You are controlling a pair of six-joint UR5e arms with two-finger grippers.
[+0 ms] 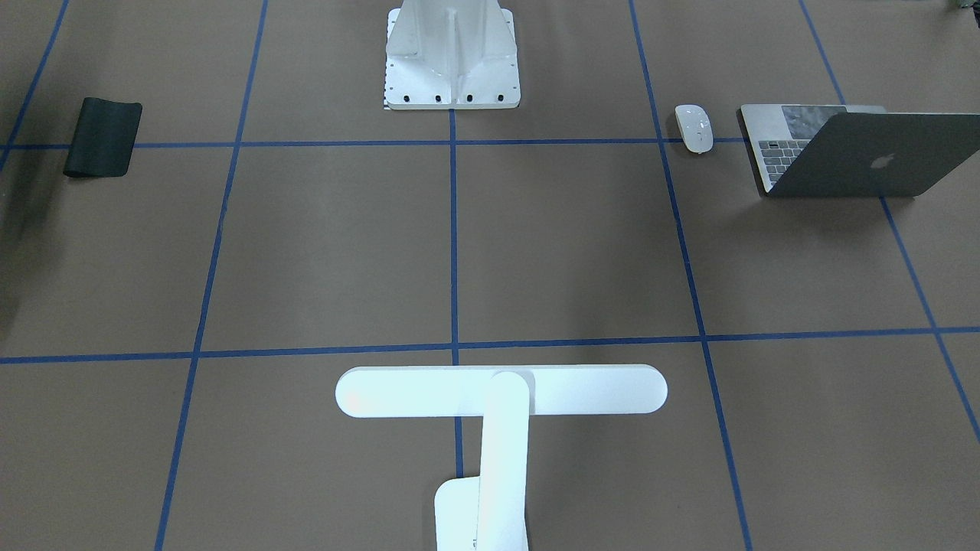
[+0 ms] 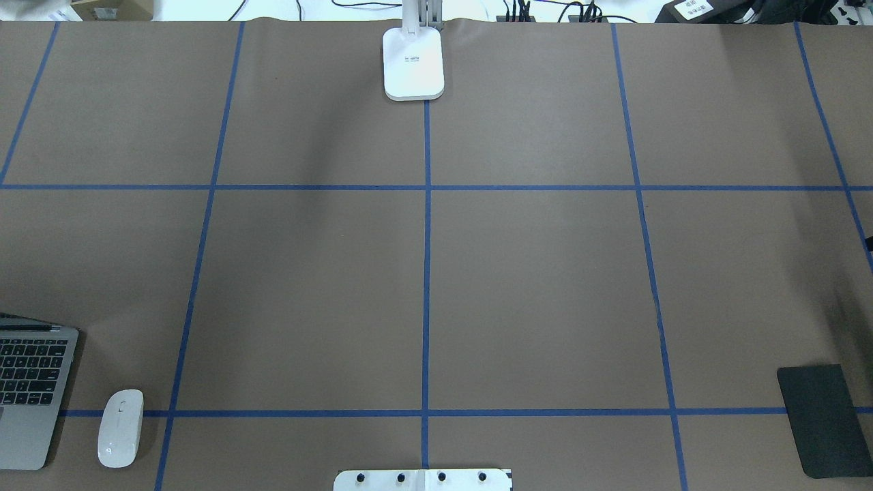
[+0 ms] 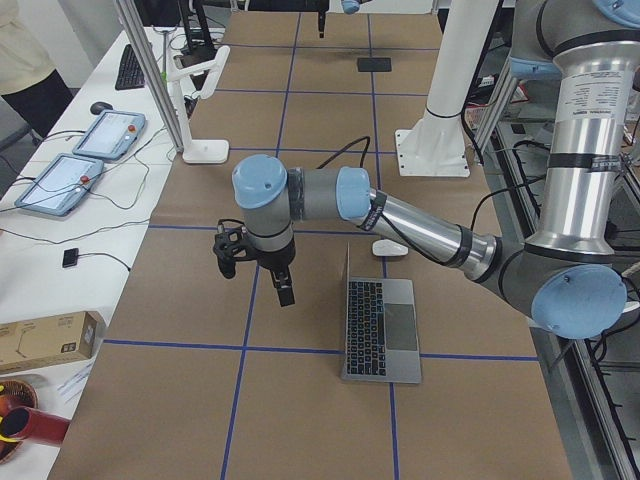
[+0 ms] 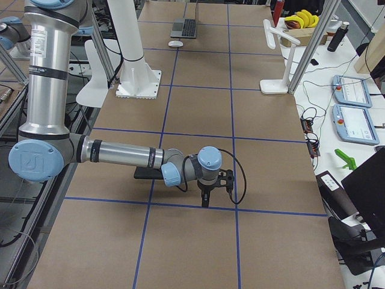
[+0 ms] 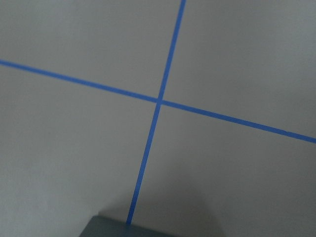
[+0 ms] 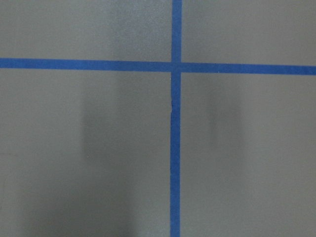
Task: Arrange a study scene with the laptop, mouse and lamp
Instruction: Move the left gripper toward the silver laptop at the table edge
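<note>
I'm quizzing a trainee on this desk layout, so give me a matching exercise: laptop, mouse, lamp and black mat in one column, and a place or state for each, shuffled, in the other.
Things:
1. laptop
2. mouse
3. lamp
4. black mat

Places or states:
A. middle of the far edge of the table, opposite the robot
B. lid raised, on the robot's left side
C. dark rectangle on the robot's right side
D. small white oval beside the open computer

Pairs: 1-B, 2-D, 3-A, 4-C.

Bright even light, soft shadows; the lamp (image 1: 582, 390) overexposed, wrist views blurred.
</note>
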